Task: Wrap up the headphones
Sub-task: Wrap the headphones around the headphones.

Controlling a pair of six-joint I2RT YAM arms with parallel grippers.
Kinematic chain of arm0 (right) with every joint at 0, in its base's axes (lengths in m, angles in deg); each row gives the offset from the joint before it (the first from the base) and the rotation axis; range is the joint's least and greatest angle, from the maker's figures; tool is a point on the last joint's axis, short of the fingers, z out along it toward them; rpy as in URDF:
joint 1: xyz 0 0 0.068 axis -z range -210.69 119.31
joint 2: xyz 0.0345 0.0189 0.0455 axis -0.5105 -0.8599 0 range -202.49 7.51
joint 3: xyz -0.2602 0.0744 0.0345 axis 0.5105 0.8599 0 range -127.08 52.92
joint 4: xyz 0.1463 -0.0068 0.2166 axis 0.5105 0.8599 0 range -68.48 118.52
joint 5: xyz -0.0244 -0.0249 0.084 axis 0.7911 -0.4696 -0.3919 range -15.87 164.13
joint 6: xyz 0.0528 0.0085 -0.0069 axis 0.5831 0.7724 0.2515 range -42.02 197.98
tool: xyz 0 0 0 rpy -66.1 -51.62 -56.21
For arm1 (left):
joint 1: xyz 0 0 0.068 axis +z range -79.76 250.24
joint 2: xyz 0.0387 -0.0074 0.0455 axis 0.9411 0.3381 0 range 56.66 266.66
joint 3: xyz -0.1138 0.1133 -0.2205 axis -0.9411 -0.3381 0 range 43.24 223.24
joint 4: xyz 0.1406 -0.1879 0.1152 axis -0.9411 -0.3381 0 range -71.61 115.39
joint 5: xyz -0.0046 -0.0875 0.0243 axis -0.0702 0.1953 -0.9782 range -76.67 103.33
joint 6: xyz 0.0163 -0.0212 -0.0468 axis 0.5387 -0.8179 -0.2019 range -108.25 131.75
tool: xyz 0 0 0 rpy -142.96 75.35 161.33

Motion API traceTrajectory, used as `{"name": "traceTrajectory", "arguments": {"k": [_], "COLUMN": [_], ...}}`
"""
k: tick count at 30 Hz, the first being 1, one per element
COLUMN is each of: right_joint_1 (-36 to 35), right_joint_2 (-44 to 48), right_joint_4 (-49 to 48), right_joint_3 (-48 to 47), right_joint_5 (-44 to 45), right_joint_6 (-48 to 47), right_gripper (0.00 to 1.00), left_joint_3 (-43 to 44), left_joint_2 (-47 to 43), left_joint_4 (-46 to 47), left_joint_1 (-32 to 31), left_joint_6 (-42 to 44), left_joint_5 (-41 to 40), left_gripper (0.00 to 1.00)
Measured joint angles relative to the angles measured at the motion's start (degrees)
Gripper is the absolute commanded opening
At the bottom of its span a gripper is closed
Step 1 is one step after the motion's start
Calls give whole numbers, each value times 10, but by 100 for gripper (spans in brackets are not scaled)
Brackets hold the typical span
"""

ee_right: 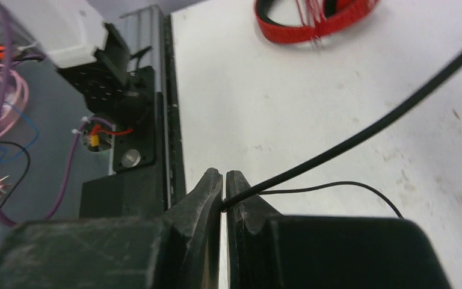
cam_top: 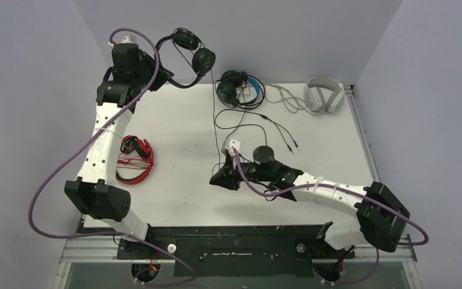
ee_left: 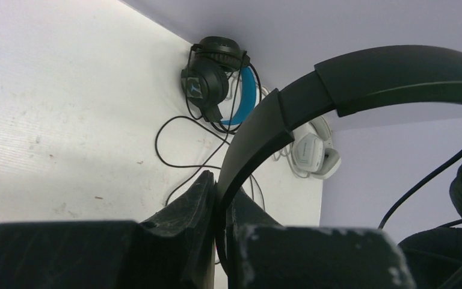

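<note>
My left gripper (cam_top: 167, 78) (ee_left: 222, 195) is shut on the headband (ee_left: 361, 78) of the small all-black headphones (cam_top: 194, 53), holding them up at the table's back left. Its thin cable (cam_top: 216, 120) (ee_right: 367, 135) runs down to my right gripper (cam_top: 218, 179) (ee_right: 224, 183), which is shut on it well above the table's middle. The red-and-black headphones (cam_top: 137, 159) (ee_right: 313, 21) lie at the left. A black-and-blue pair (cam_top: 239, 89) (ee_left: 216, 78) and the white-grey pair (cam_top: 323, 95) (ee_left: 314, 150) lie along the back edge.
Loose thin cables with plugs (cam_top: 283, 135) trail from the back pairs toward the middle. Grey walls (cam_top: 48, 72) close in the left, back and right sides. A black mounting rail (cam_top: 234, 241) (ee_right: 150, 120) runs along the near edge.
</note>
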Motion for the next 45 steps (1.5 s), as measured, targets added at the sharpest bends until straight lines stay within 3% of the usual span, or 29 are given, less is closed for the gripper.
{"name": "traceTrajectory", "arguments": {"k": [9,16,21,25,34,41,45], "right_joint_1": [94,55,-6,-42,-62,-61,-43], "right_joint_2": [-110,-171,-165,-138,-73,-71,-71], "right_joint_4": [40,78,120,195,426,592,662], "right_joint_3": [9,-19,-60,-104,-289,-457,-520], "right_joint_5": [40,65,82,94,114,174,207], "right_joint_6": [41,37,14,-14,-96,-157,-177], "right_gripper": [0,0,0,0,0,0,0], "left_joint_3": [-37,-73,-84,-86,-87,-87,-90], "left_joint_2": [-14,-15,-15,-14,-4,62,104], "left_joint_4": [32,60,70,65,33,7,-23], "left_joint_1": [6,12,13,9,-87,-139,-151], "left_joint_6": [-47,-81,-83,-53,72,207,273], "left_joint_5": [50,114,96,9,-331,-469,-478], "left_gripper": [0,0,0,0,0,0,0]}}
